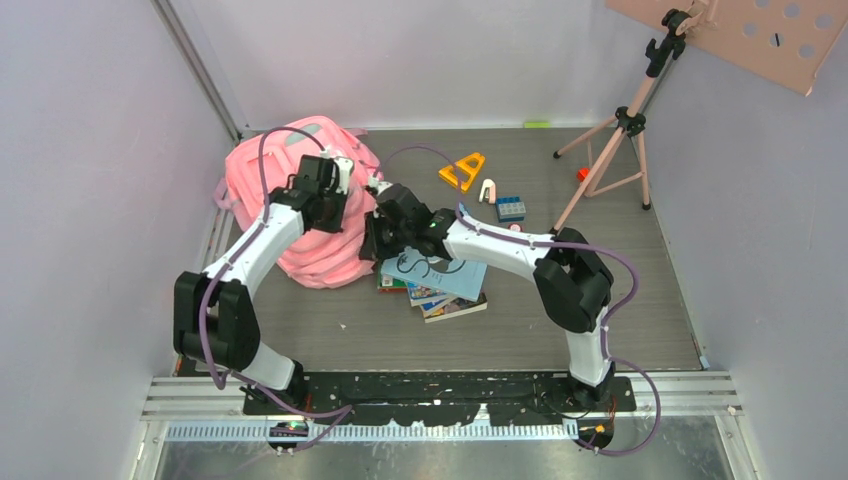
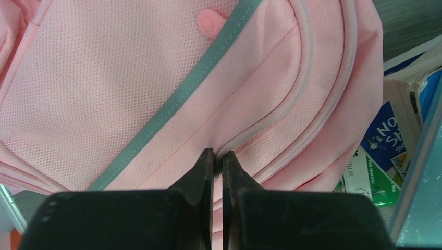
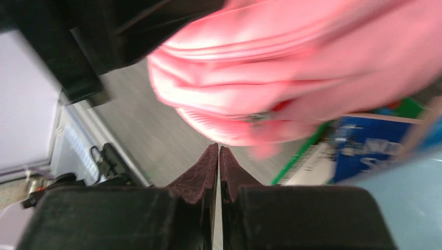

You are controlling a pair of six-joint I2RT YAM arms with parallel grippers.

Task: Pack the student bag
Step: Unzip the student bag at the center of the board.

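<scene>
Pink fabric fills nearly all of my left wrist feed, so I see only part of the soft pink fabric student bag (image 2: 130,78) with its grey-green trim; the frame cuts off its edges. From the overhead camera the student bag lies on the grey wood-grain table (image 1: 340,330), far left of centre. Both arm heads sit over its right side, and I cannot pick out either set of fingertips in that view. My right wrist feed is smeared: the bag is a pink blur, and I cannot identify a small dark bit at its lower seam. A stack of books with a pale blue cover on top (image 1: 440,280) lies just right of the bag, partly hidden under the right arm. In the left wrist feed only slivers of the blue and green covers show at the edge.

The left gripper (image 2: 218,153) has its dark fingers drawn together to a hairline slit. The tips press against the pink piping seam just below the grey-green trim. Whether any fabric is caught in that slit, I cannot tell.

The right gripper (image 3: 219,148) is drawn together the same way, with nothing visible between the fingers. Its tips are near the bag's lower bulge but apart from it.
</scene>
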